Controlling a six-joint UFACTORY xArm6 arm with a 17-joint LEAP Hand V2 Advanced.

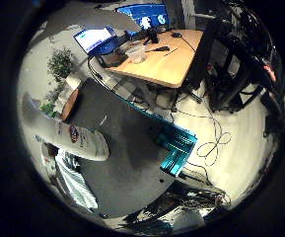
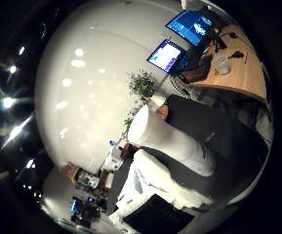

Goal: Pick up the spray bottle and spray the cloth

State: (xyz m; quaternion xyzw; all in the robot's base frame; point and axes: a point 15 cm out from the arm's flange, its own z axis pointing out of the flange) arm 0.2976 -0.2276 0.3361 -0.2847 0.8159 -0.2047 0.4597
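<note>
The white spray bottle (image 2: 170,139), with a red-marked label (image 1: 73,133), reaches across both palm views and is close to my hand. Its rounded end lies over the grey table (image 1: 127,148); whether it rests on the table I cannot tell. Beside the bottle, a white cloth with thin stripes (image 2: 148,183) lies crumpled on the table near its edge. The bottle's spray head is hidden.
A teal box-like object (image 1: 176,148) sits at the grey table's side. Beyond it stands a wooden desk (image 1: 166,64) with a lit laptop and a lit monitor. A potted plant (image 1: 60,64) stands by the far end of the table, next to a pale wall (image 2: 87,97).
</note>
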